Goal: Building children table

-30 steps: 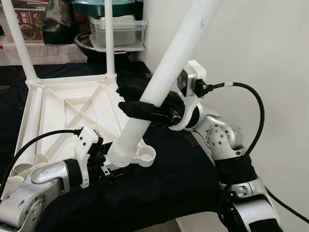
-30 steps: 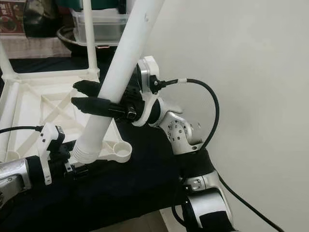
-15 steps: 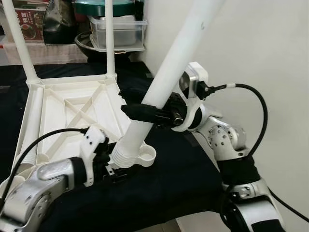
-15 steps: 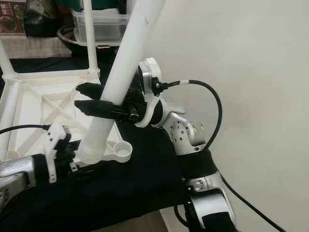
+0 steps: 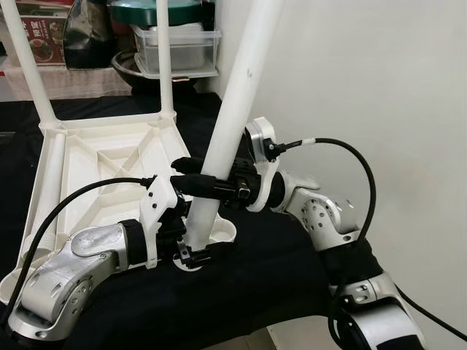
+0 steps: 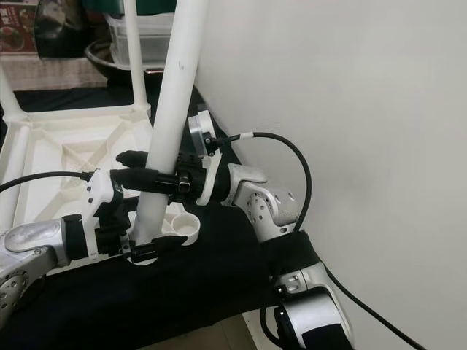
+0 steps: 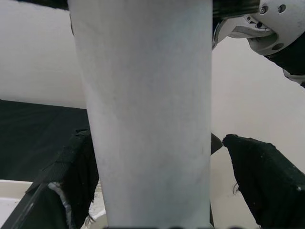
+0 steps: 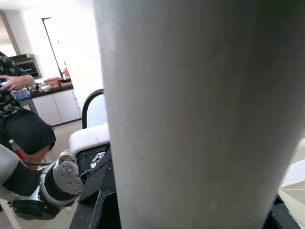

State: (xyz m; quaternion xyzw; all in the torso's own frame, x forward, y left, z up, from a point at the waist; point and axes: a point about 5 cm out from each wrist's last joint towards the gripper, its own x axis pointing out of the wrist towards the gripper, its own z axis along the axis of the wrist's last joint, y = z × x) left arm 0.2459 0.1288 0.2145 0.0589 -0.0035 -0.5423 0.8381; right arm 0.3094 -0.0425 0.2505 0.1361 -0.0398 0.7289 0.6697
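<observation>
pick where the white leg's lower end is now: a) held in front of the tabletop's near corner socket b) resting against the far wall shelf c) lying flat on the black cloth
a, the white leg stands nearly upright with its foot in front of the upturned tabletop's near corner socket, held by the right end effector.

White plastic table top (image 5: pixel 109 157) lies upside down on the black cloth, ribbed underside up. Two legs (image 5: pixel 165 58) already stand upright at the far corners. A third leg (image 5: pixel 232 109), near vertical, has its foot in front of the near corner socket (image 5: pixel 219 232).
</observation>
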